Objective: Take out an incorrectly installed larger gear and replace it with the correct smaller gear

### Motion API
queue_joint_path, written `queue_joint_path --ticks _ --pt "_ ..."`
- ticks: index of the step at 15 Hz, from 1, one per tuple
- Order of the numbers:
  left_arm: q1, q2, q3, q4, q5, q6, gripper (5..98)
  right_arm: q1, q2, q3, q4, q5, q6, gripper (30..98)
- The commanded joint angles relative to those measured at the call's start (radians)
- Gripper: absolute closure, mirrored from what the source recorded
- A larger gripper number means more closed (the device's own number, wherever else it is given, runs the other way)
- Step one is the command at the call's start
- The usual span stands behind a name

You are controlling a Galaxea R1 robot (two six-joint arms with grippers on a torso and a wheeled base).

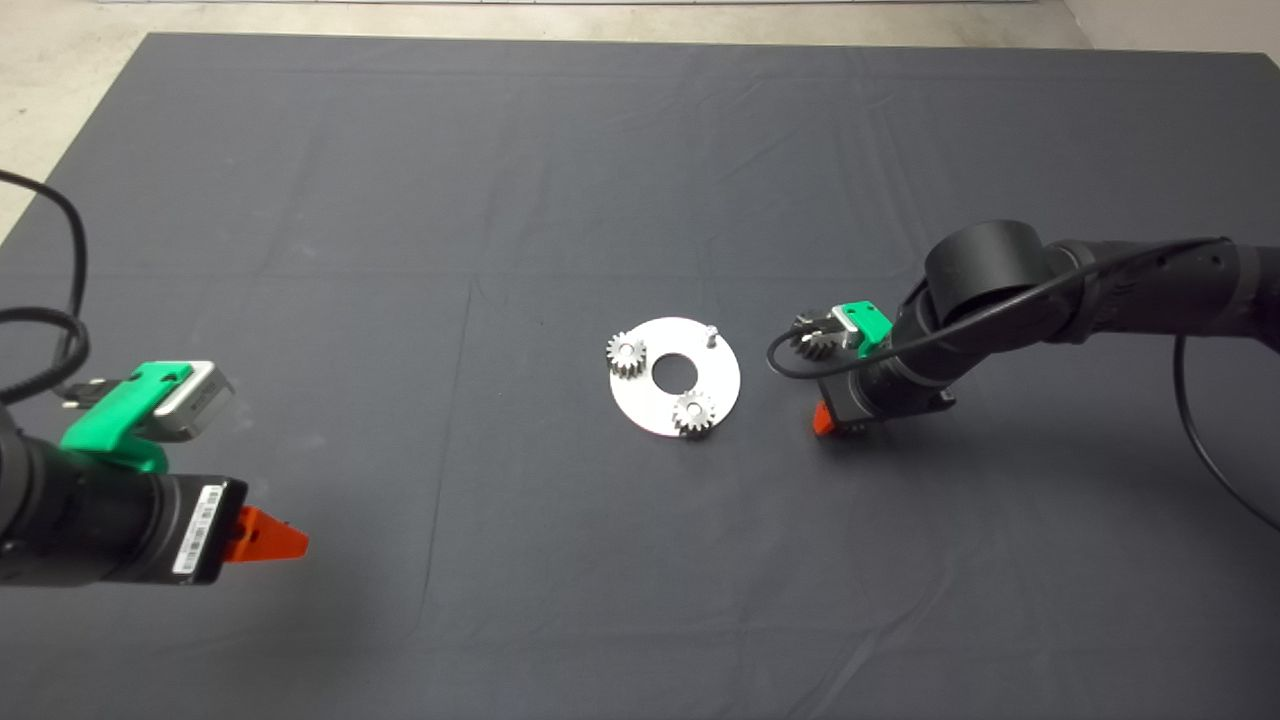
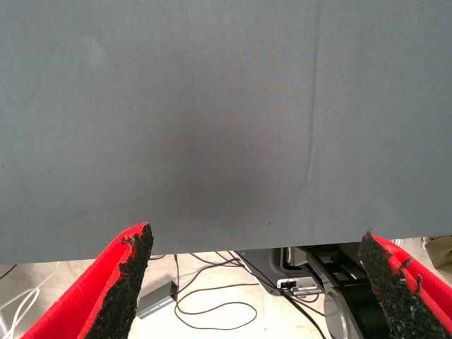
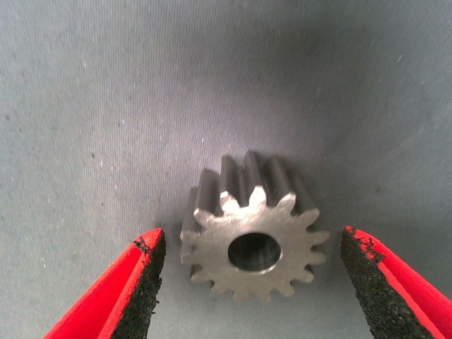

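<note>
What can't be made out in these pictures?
- Head view: the half-hidden gear beside the right arm is partly covered by the green camera mount, so its size is unclear.
- Head view: the wrist hides most of the right gripper and what lies under it.
- Right wrist view: the lone gear has nothing beside it for comparison, so larger or smaller is unclear.

Even, soft overhead light, moderately bright. Faint diffuse shadows under both arms on the dark mat [image 1: 400, 200]. Metal disc [image 1: 720, 385] at centre glares pale. Right wrist close-up: gear [image 3: 254, 236] sharp, mat grainy.
</note>
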Motion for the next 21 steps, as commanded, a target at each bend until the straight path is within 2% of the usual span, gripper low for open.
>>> queue_joint_path --ticks 1,21 --pt "-0.008 -0.001 0.004 -0.003 0.002 0.002 29.2 0.024 0.003 -0.002 0.049 -0.092 0.005 62.6" --pt "-0.008 0.001 0.000 0.003 0.002 0.003 29.2 0.025 0.005 -0.002 0.009 -0.089 -0.002 62.6"
